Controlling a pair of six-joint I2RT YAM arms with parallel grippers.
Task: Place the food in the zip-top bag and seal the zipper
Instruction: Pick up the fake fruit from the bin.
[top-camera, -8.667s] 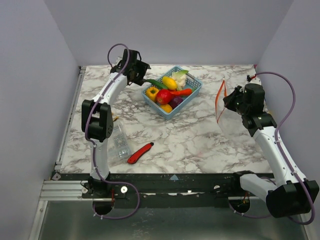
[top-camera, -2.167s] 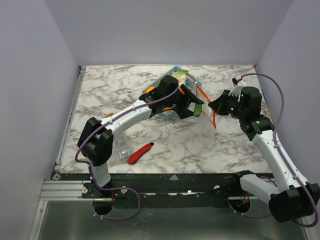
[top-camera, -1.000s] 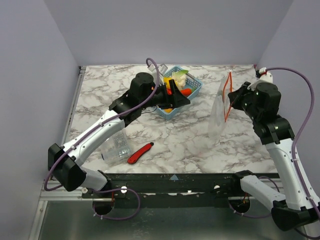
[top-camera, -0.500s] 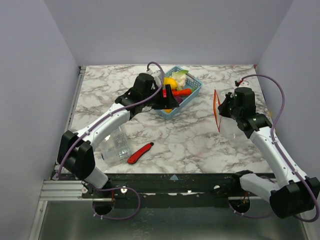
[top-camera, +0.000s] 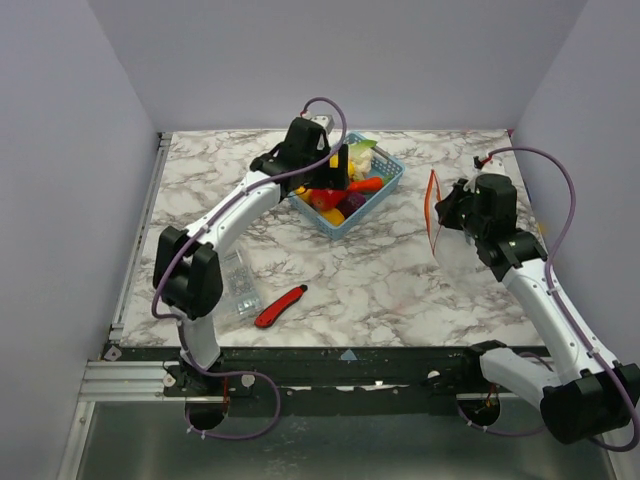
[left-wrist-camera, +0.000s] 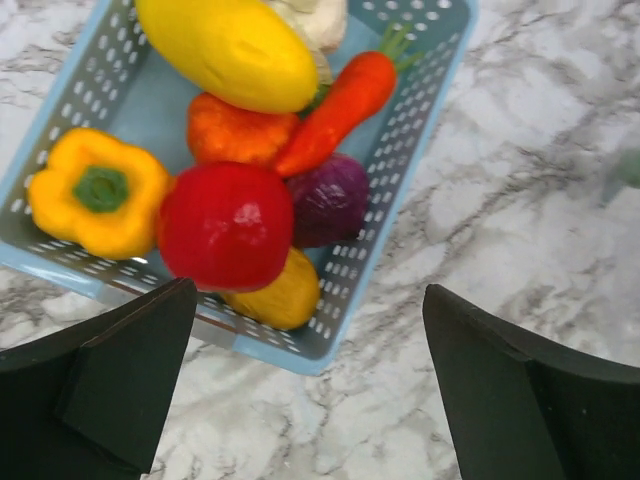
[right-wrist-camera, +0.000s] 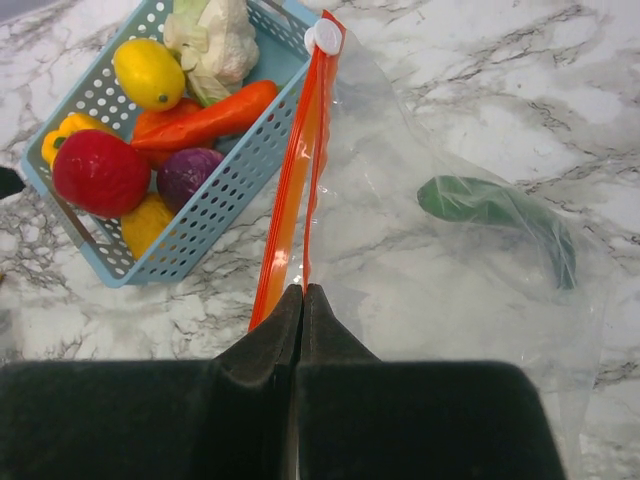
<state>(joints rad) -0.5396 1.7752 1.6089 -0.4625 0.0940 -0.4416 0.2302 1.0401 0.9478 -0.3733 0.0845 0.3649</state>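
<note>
Left gripper (left-wrist-camera: 310, 400) hangs over the near wall of the blue basket (top-camera: 388, 182), fingers (left-wrist-camera: 100, 390) spread wide, holding nothing. The basket sits toward the far edge of the table (top-camera: 400, 290), about mid-width. I see the most open marble in front of it, out to the arm bases. Right gripper (right-wrist-camera: 301, 305) is pressed together on the middle of the zipper (right-wrist-camera: 298, 180), pinching the mouth edge of the zip-top bag (right-wrist-camera: 400, 130) up off the marble. The bag is on the table's right side, near the basket's right corner and close to the right wall. A white slider (right-wrist-camera: 323, 38) sits at the zipper's far end. I cannot tell if the mouth is parted.

Counts:
- **Basket:** eight food pieces.
  - yellow bell pepper (left-wrist-camera: 100, 190)
  - red round piece (left-wrist-camera: 225, 225)
  - purple piece (left-wrist-camera: 330, 200)
  - carrot (left-wrist-camera: 340, 100)
  - orange piece (left-wrist-camera: 235, 130)
  - yellow oval piece (left-wrist-camera: 230, 45)
  - white cauliflower (left-wrist-camera: 318, 15)
  - yellow-orange piece (left-wrist-camera: 278, 295), against the near wall
- **Bag:** one green piece (right-wrist-camera: 495, 215), low in the bag.
- **Front-left of the table:** one red utility knife (top-camera: 280, 306) and one clear ridged box (top-camera: 238, 288), just beside each other.
</note>
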